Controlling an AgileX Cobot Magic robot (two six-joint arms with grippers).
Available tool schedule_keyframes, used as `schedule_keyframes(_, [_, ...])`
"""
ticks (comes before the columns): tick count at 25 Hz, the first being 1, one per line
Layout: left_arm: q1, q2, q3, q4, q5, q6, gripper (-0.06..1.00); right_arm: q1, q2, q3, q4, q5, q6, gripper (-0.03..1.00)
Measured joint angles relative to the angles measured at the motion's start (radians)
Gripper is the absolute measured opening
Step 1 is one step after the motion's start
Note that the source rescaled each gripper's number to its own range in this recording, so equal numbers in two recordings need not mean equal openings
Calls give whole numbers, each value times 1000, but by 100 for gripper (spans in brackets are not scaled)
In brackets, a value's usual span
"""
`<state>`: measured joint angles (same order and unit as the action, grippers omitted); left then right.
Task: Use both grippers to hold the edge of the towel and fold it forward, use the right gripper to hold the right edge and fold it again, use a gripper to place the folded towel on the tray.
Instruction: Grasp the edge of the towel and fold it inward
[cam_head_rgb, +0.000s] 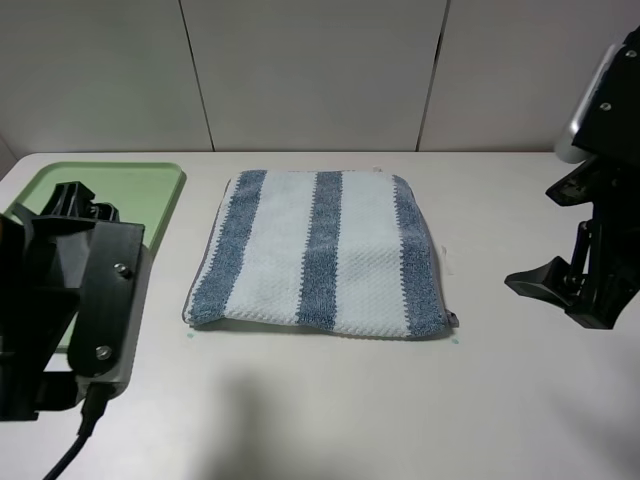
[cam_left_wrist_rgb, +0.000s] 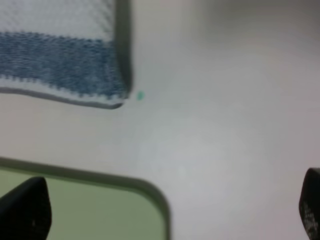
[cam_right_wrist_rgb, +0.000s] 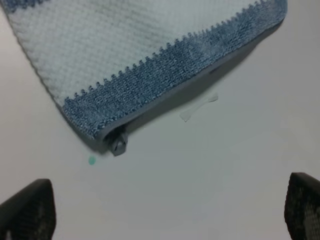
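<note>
Presently | left claw and right claw gaping wide, holding nothing | towel lying between them, folds seemingly pending | tray by left claw waiting

My left arm is a bulky black housing with a grey-edged plate, two silver screws and a black cable. My right arm is black with angular claws, topped by a pale grey panel. My fingertips are matte black.

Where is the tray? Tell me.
In the exterior high view, the tray lies at the left, just left of the towel, partly hidden behind the left arm.
</note>
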<state>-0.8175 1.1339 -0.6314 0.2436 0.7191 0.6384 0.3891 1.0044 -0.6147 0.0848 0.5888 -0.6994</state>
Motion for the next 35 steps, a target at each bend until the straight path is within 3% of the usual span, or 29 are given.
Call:
schedule_keyframes(6, [-1,112,0,187,-102,-15,100,0,69,0,-18,-10,-8,100])
schedule_keyframes(15, [-1,361,-5,253,-333,-32,100,0,87,0,-41,-12,-8,100])
schedule_keyframes(18, [-1,457,-6,374,-400,-117,100,0,88,0,-41,-12,-8,100])
schedule_keyframes(26, [-1,634,-67,621,-419,-382,100,0,88,0,-42,-12,-8,100])
schedule_keyframes(35, [14,731,-114,691,-420,-416,99,0,88,0,-42,-25,-8,100])
